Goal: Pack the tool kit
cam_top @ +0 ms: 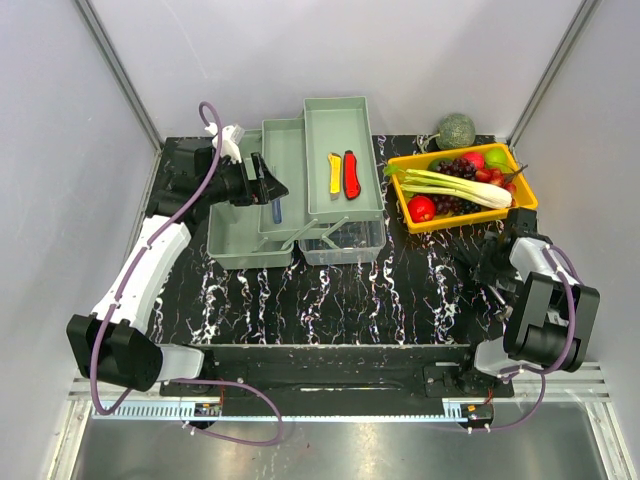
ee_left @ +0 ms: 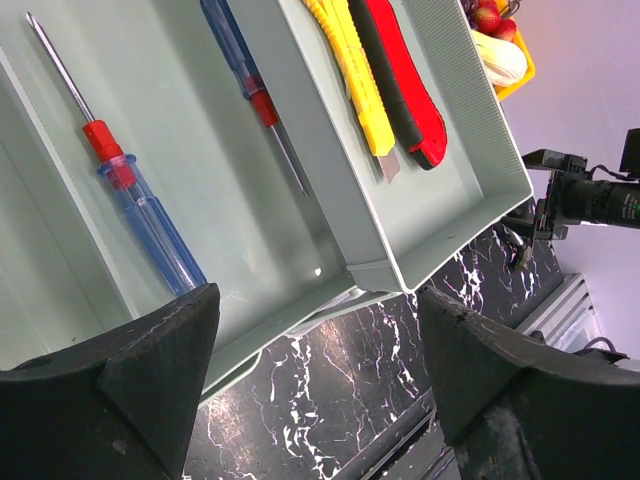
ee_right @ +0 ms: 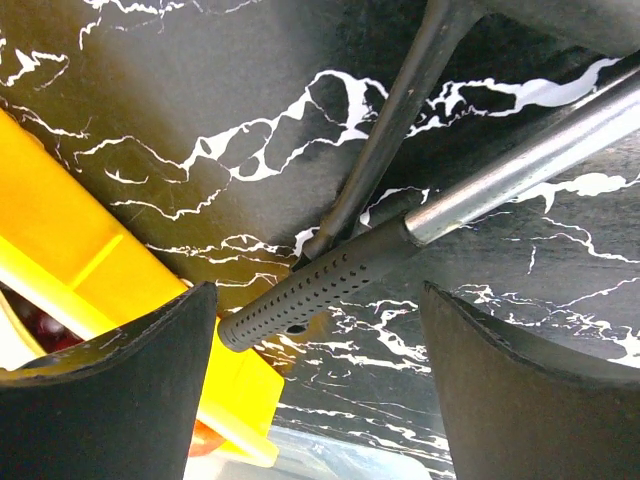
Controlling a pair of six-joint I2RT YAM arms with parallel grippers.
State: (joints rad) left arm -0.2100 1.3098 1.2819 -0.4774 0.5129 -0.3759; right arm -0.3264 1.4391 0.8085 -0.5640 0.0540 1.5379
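The pale green tool kit (cam_top: 340, 120) stands unfolded, its tiered trays spread out. A yellow utility knife (cam_top: 335, 173) and a red one (cam_top: 352, 174) lie in the top right tray. In the left wrist view, two blue-handled screwdrivers (ee_left: 135, 195) (ee_left: 248, 80) lie in the lower trays beside the knives (ee_left: 360, 85). My left gripper (cam_top: 268, 182) hovers open over the middle tray with nothing between its fingers (ee_left: 160, 370). My right gripper (cam_top: 487, 266) is open low over the table. Between its fingers (ee_right: 110, 390) lies the hammer's black perforated handle (ee_right: 320, 285), untouched.
An orange-yellow tray (cam_top: 520, 200) of fruit and vegetables sits at the back right, its corner (ee_right: 60, 240) close beside the hammer handle. A round green vegetable (cam_top: 456, 130) lies behind it. A second dark rod (ee_right: 385, 120) meets the hammer's black handle.
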